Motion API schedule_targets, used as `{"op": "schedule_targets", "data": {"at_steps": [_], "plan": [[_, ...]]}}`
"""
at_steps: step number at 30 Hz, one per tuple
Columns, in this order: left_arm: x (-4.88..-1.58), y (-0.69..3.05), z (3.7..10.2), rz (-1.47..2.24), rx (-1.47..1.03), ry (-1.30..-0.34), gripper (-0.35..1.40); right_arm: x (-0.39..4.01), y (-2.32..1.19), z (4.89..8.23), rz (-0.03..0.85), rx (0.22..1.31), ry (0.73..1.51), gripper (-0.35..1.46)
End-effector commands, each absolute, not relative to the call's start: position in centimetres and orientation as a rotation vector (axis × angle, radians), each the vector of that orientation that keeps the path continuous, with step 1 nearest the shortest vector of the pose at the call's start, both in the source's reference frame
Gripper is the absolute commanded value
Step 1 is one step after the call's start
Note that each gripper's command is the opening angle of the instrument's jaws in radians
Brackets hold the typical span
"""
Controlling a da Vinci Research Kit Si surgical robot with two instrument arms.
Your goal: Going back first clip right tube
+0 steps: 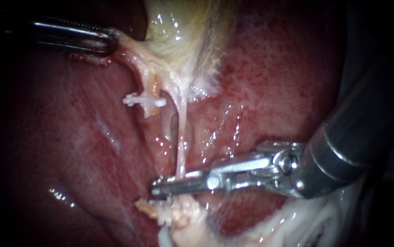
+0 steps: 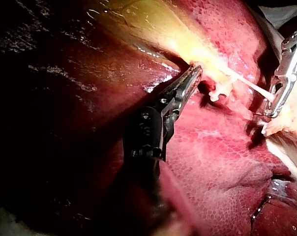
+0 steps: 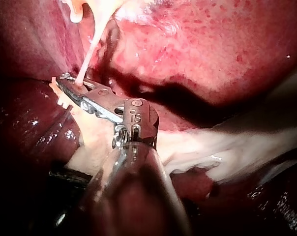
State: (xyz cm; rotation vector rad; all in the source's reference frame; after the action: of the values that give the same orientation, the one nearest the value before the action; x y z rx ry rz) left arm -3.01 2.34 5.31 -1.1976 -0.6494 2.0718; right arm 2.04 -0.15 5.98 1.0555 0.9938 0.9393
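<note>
Two pale tubes run down from the yellowish gallbladder (image 1: 183, 32) over the liver (image 1: 270, 82). The left tube carries a white clip (image 1: 144, 100), also seen as the clip (image 2: 215, 93) just ahead of my left instrument's tip. My left instrument (image 1: 108, 42) is shut on tissue at the gallbladder's neck and holds it stretched toward the upper left. My right instrument (image 1: 162, 186) reaches in from the right. Its slim metal jaws lie close together across the lower end of the thin right tube (image 1: 182, 137). In the right wrist view the right tube (image 3: 89, 54) runs down into these jaws (image 3: 72, 84).
Whitish ragged fat (image 1: 178, 215) lies just below the right instrument's jaws, and more pale tissue (image 3: 222, 152) spreads beside its shaft. Dark red liver (image 2: 222, 162) surrounds the field. My right instrument's tip (image 2: 276, 101) shows at the far side of the left wrist view.
</note>
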Motion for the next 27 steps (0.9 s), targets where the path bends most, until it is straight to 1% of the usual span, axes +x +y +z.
{"op": "schedule_targets", "data": {"at_steps": [1, 3, 5, 6, 11, 14, 18, 23, 26, 27], "plan": [[-3.01, 2.34, 5.31, 2.072, -1.197, -0.649, -0.35, 2.03, -0.15, 5.98, 0.927, 1.055, 1.002, -0.35], [-3.01, 2.34, 5.31, 2.073, -1.197, -0.649, -0.35, 2.05, -0.15, 6.00, 0.892, 1.033, 1.043, 0.00], [-3.01, 2.33, 5.31, 2.073, -1.197, -0.649, -0.35, 2.10, -0.16, 6.06, 0.879, 1.019, 1.051, 0.35], [-3.01, 2.33, 5.31, 2.073, -1.197, -0.649, -0.35, 2.11, -0.16, 6.09, 0.874, 1.014, 1.054, 0.39], [-3.00, 2.33, 5.31, 2.073, -1.198, -0.649, -0.35, 2.14, -0.23, 6.33, 0.855, 0.990, 1.063, 0.48], [-3.00, 2.33, 5.32, 2.073, -1.198, -0.648, -0.35, 2.13, -0.24, 6.48, 0.827, 0.941, 1.084, 0.49], [-3.00, 2.32, 5.31, 2.073, -1.198, -0.648, -0.35, 2.04, -0.18, 6.62, 0.749, 0.855, 1.109, 0.50], [-2.99, 2.32, 5.31, 2.073, -1.198, -0.649, -0.35, 1.93, -0.15, 6.59, 0.655, 0.767, 1.115, 0.50], [-2.99, 2.32, 5.31, 2.073, -1.198, -0.649, -0.35, 1.85, -0.13, 6.52, 0.583, 0.722, 1.140, 0.50], [-2.99, 2.32, 5.31, 2.073, -1.198, -0.649, -0.35, 1.84, -0.13, 6.50, 0.575, 0.714, 1.143, 0.50]]}}
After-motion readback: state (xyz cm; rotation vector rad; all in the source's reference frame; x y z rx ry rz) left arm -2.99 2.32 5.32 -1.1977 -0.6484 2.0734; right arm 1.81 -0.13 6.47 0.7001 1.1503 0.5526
